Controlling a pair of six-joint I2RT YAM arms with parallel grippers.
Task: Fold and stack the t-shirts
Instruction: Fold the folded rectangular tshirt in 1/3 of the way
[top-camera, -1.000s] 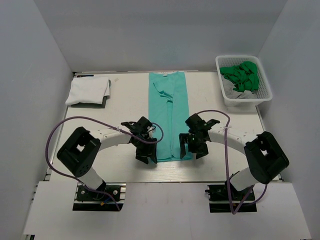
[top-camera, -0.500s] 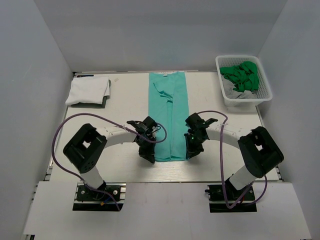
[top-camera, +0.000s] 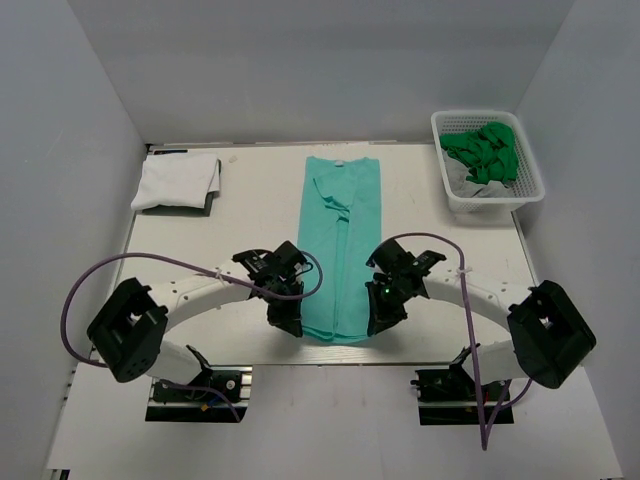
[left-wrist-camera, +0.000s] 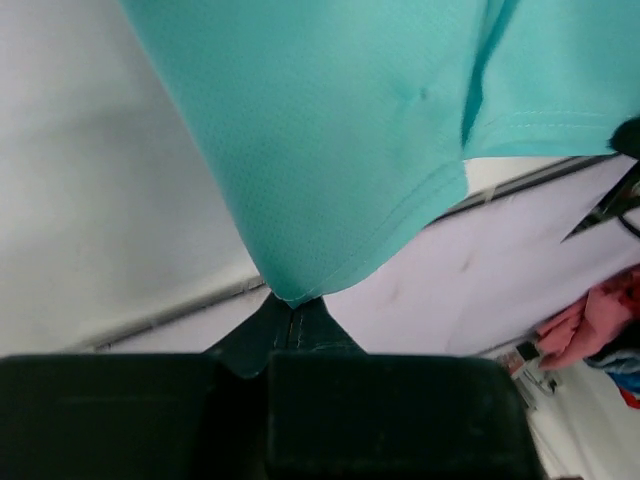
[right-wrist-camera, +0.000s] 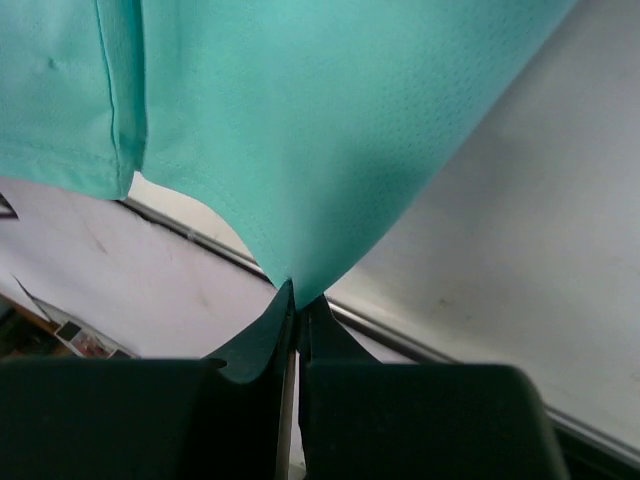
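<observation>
A teal-mint t-shirt, folded into a long narrow strip, runs down the middle of the table. My left gripper is shut on its near left hem corner. My right gripper is shut on the near right hem corner. Both corners are lifted off the table, and the near hem sags between them by the table's front edge. A white t-shirt lies folded at the back left.
A white lattice basket at the back right holds bright green and grey cloth. The table's front edge rail runs just under the held hem. Side walls stand close on both sides.
Both grippers shut on the near hem corners. They then drew the hem toward the front edge and raised it; the shirt slid nearer.
</observation>
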